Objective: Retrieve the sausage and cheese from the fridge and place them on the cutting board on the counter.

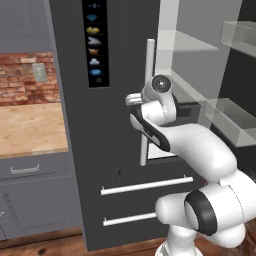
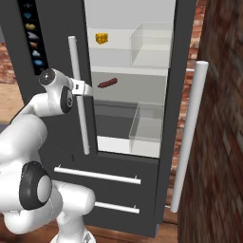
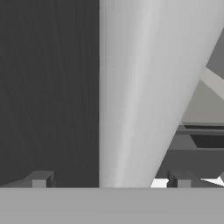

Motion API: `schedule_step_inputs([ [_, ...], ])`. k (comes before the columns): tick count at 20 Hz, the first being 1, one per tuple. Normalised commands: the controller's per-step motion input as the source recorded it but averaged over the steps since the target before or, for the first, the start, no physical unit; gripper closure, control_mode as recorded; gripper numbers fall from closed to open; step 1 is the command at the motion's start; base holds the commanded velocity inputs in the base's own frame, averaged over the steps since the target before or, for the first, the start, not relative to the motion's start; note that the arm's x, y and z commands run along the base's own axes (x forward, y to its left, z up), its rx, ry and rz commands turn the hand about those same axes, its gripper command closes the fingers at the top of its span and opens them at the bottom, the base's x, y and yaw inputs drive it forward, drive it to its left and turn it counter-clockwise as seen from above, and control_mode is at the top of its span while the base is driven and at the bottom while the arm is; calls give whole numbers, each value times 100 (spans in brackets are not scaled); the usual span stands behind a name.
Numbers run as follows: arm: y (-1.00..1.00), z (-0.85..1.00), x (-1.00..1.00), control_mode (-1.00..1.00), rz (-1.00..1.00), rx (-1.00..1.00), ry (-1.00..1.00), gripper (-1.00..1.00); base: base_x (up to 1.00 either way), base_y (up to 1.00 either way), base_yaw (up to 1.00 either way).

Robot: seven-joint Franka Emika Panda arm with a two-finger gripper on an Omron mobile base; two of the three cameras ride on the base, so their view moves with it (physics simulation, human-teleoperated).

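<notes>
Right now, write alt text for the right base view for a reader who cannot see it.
The fridge stands with its right door open, the cheese on the top shelf and the sausage on the shelf below. The white arm's open pincer sits at the left door's silver handle.

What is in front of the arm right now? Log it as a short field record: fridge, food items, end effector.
fridge: right door swung open, left door closed, white interior showing
cheese: on the upper shelf, toward its left
sausage: on the shelf below the cheese
end effector: open, a fingertip on either side of the left door's vertical bar handle, holding nothing
counter: left of the fridge, brick wall behind it
</notes>
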Motion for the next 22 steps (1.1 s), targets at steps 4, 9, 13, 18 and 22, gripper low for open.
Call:
schedule_step_inputs([
  [4,0,-24,56,-100,0,0,0,-100,0,0,0],
  [9,0,-8,23,-100,0,0,0,100,0,0,0],
  [13,13,0,-12,-100,-1,0,0,100,0,0,0],
  [18,42,0,-92,-100,-11,0,-1,100,0,0,0],
  [22,56,0,-100,-100,-27,0,0,100,0,0,0],
])
